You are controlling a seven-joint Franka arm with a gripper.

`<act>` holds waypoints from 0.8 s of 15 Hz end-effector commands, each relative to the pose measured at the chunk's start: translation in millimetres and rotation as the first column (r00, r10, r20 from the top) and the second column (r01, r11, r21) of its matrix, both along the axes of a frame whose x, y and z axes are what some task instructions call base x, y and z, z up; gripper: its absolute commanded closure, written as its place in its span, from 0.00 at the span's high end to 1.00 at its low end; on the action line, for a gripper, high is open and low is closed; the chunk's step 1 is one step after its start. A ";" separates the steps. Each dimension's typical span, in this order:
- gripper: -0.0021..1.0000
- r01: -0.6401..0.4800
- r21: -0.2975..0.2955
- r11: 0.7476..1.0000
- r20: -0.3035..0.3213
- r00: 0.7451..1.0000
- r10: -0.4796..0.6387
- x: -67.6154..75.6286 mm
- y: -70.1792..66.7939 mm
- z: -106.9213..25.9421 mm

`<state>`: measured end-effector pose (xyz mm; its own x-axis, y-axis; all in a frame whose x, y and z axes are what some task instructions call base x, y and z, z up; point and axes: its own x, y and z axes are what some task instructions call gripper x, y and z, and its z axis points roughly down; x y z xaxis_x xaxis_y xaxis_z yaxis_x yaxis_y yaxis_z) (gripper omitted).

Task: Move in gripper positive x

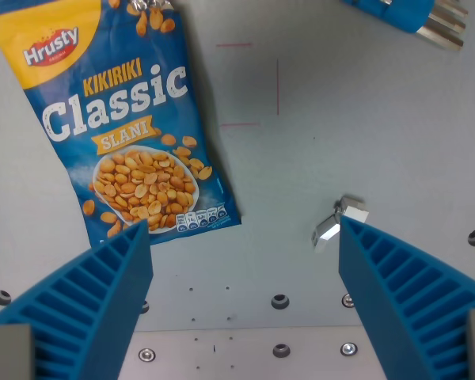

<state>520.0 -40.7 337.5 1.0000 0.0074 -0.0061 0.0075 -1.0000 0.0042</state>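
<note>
My gripper [244, 229] is open and holds nothing. Its two blue ribbed fingers show at the bottom, one on the wrist view's left [95, 297] and one on the right [400, 285]. A blue bag of peanuts [119, 119] marked "Hrusty Kikiriki Classic" lies flat on the grey table [340, 134] at the upper left. Its lower edge sits just above the left fingertip. The gap between the fingers is over bare table.
A small metal clip [338, 220] lies just off the right fingertip. A blue object with metal prongs [416, 16] is at the top right edge. Thin red marks [257, 83] are drawn on the table. Screw holes [279, 301] dot the lower part.
</note>
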 end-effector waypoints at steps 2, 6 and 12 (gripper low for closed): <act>1.00 0.000 0.000 1.000 0.004 1.000 0.000 9.8 0.0 1.9; 1.00 0.000 0.000 1.000 0.004 1.000 0.000 29.8 0.2 1.9; 1.00 0.000 0.000 1.000 0.004 1.000 0.000 59.8 0.4 1.8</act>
